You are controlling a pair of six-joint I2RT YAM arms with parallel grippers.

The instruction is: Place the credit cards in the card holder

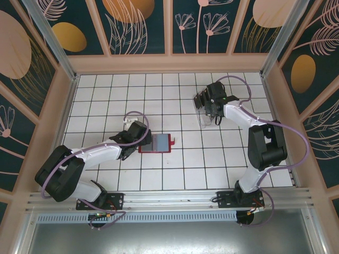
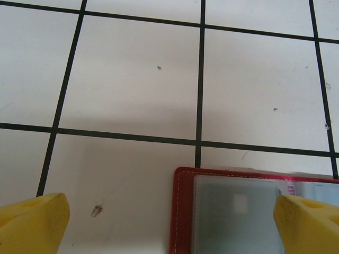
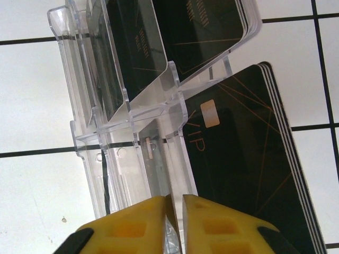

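Currently, the left gripper point(image 2: 169, 205) is spread wide over the card holder point(image 2: 183, 211); the right gripper point(image 3: 176, 205) is nearly closed beside the cards point(image 3: 243, 159).

card holder point(image 1: 155, 143) mid-table, credit cards point(image 3: 238, 159) in rack point(image 3: 114, 153) behind, rightward

Your table point(image 2: 127, 79) reads as smooth, matt white tile with a few specks. At 5 o'clock in the left wrist view, the holder point(image 2: 183, 222) looks like red stitched leatherette around a frosted plastic window point(image 2: 233, 222). At the table's 1 o'clock, the rack point(image 3: 122, 106) is clear glossy plastic and the cards point(image 3: 249, 159) are glossy black with fine gold lines. The fingers point(image 3: 132, 230) are matt yellow plastic.
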